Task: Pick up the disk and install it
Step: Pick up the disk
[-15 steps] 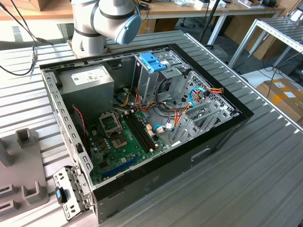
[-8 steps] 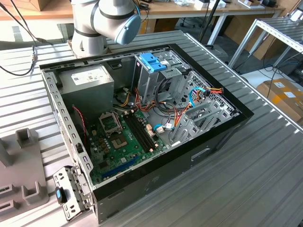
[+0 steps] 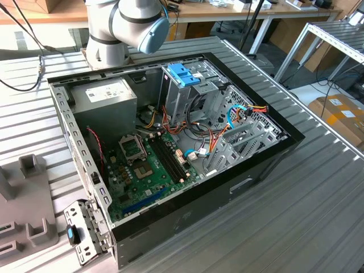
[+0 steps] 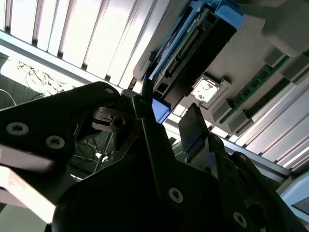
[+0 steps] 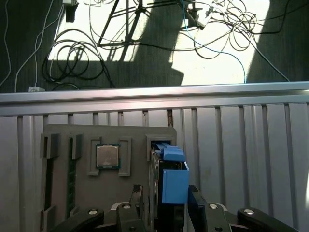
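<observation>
The disk [image 5: 173, 162] stands on edge in a slot of a grey fixture tray [image 5: 63, 135], its blue side rail facing up in the first wrist view. My gripper [image 5: 165, 190] hangs over it, open, with one finger [image 5: 138, 195] on each side of the disk's near end. In the second wrist view the disk [image 4: 193, 53] shows its dark connector edge, and a blue rail end sits within my gripper [image 4: 166, 110] with a sliver of light beside it. The open computer case [image 3: 227, 187] lies on the table in the exterior view.
A processor chip [image 5: 107, 156] rests in a pocket of the tray beside the disk. Inside the case are a metal drive cage with a blue handle [image 3: 185, 74], a grey power-supply box [image 3: 108, 96] and the motherboard [image 3: 145, 165]. Cables lie on the floor [image 5: 145, 43] past the table edge.
</observation>
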You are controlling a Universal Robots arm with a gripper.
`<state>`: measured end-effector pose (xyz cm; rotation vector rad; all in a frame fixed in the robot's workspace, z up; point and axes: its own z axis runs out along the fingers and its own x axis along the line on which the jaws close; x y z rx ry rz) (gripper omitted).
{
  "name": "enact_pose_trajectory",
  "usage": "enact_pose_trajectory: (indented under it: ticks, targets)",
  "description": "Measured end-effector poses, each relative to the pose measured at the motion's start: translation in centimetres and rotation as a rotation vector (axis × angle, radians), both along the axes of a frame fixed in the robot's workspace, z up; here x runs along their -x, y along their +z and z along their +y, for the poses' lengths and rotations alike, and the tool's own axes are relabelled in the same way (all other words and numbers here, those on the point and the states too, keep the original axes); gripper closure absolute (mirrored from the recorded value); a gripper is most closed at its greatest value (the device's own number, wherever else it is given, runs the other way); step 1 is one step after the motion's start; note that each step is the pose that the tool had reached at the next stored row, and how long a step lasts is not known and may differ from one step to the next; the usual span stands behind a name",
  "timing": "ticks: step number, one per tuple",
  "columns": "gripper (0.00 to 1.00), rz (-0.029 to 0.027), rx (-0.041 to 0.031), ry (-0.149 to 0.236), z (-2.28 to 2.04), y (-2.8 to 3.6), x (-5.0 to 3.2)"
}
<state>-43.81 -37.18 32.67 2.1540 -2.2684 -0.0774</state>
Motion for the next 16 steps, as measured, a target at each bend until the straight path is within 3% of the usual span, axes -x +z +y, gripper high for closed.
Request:
enact_pose_trajectory:
  ticks: [16]
  targets:
    - [0.51,0.0000,0.0000,0.000,0.00,-0.34,0.00]
